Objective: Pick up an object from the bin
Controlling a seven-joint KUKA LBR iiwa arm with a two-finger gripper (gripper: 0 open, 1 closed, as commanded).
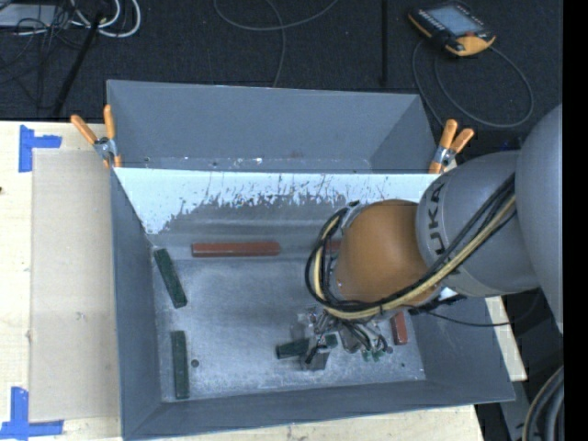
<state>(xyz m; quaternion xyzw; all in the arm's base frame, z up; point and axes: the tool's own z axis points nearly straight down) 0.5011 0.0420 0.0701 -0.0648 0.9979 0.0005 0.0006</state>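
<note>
My gripper (309,348) is low over the bin floor at the front right, below the arm's orange cover. Its dark tip rests near the grey floor, and I cannot make out any thing held in it. A short red-brown bar (400,328) lies just to its right, partly hidden by the arm. A long red-brown bar (235,248) lies flat toward the back of the floor, up and to the left of the gripper.
Two dark green bars lie along the left side: one (169,277) slanted at mid left, one (178,364) upright near the front left corner. The arm and its cables cover the bin's right part.
</note>
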